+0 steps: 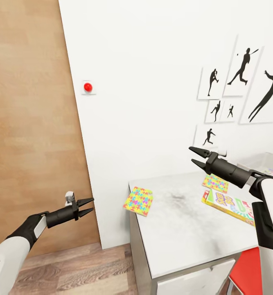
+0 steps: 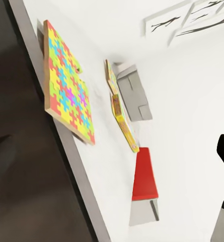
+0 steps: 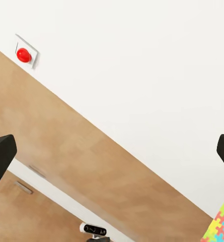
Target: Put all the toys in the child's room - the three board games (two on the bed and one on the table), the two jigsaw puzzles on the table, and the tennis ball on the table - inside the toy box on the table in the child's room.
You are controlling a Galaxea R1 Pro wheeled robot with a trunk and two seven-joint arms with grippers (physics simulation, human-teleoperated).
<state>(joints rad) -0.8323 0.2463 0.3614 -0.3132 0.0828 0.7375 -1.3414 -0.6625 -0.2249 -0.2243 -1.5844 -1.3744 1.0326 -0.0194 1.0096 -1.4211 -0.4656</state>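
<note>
- The left gripper (image 1: 88,206) hangs in the air over the wood-plank floor (image 1: 71,270), off the near-left end of the table (image 1: 185,229), in front of a wooden door (image 1: 30,123). Its two dark fingers stand apart with nothing between them: released.
- The right gripper (image 1: 196,157) is raised above the table's far part, its fingers pointing toward the white wall (image 1: 144,73). The jaws are spread and empty; in the right wrist view the fingertips (image 3: 1,156) sit at the two edges with bare wall and door between them.
- One jigsaw puzzle (image 1: 138,200) lies at the table's left edge, partly overhanging it, between the two grippers and well apart from both. In the left wrist view the same puzzle (image 2: 67,91) lies ahead of the jaws on the tabletop edge.
- A second jigsaw puzzle (image 1: 215,183) lies flat on the table just below and beyond the right gripper, partly behind the right forearm.
- The "Skip-Bo" board game (image 1: 230,207) lies flat next to that puzzle, toward the table's near-right side, under the right arm.
- The light grey toy box (image 1: 267,160) shows partly at the far right, behind the right arm.
- A red button (image 1: 87,87) sits on the wall ahead of the right jaws, and black sports silhouette pictures (image 1: 238,90) hang above the table.
- A red seat (image 1: 247,274) stands beside the table's near-right corner.
</note>
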